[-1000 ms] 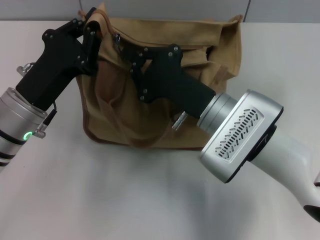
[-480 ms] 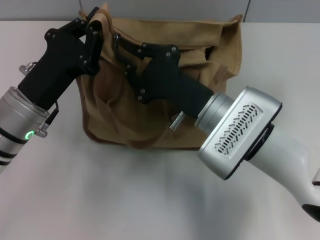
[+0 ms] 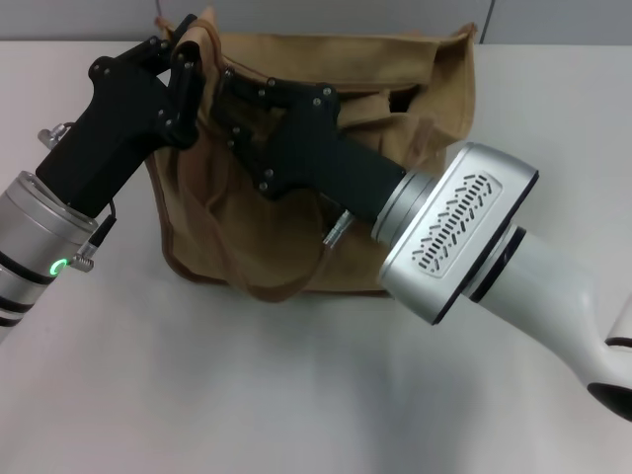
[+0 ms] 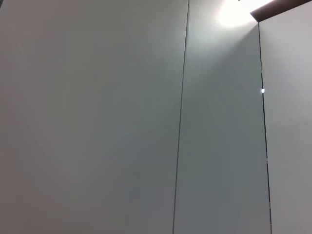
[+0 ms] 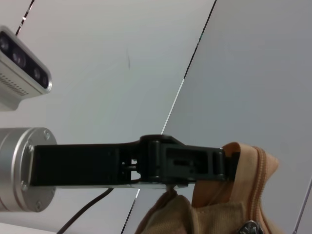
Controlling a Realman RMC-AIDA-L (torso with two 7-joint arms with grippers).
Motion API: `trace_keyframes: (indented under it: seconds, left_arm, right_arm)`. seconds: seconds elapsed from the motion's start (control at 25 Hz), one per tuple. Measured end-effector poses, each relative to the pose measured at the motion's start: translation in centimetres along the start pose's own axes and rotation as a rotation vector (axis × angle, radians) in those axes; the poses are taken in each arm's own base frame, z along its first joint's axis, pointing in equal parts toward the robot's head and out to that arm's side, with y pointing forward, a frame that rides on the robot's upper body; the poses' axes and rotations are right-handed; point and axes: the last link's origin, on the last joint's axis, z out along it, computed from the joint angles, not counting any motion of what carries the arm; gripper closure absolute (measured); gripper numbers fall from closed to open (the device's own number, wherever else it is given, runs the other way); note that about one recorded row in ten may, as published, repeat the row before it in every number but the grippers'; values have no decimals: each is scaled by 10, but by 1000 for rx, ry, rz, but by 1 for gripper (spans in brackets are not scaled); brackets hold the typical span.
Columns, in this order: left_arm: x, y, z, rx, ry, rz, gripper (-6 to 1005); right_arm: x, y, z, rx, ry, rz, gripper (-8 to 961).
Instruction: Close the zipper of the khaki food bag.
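Your khaki food bag (image 3: 286, 227) stands upright on the white table (image 3: 197, 395) with its top edge toward the far wall. Your left gripper (image 3: 188, 54) is clenched on the bag's upper left corner, where the zipper (image 5: 261, 170) tape ends. Your right gripper (image 3: 222, 94) lies across the bag's top near that corner; you cannot tell whether it grips anything

Right pincer (image 3: 229, 99) now farther left along the zipper (image 3: 296, 94), nearer the left pincer (image 3: 183, 49).
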Motion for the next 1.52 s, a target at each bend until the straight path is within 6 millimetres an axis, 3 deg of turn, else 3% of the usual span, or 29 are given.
trace_keyframes:
  seconds: [0.56,1.0,1.2,1.52]
  left_arm:
    - [0,0,0,3,0,1,977]
    - [-1,-2,0,12,-8,3,977]
    - [-1,-2,0,14,-9,2,977]
    - [-1,-2,0,16,-9,3,977]
  right_arm:
    - [-1,2,-1,-26,-10,52,604]
    - [-2,-6,-2,-64,-22,185,583]
    - [-4,-5,-3,-64,-37,186,533]
    - [-8,-7,3,-65,-47,182,533]
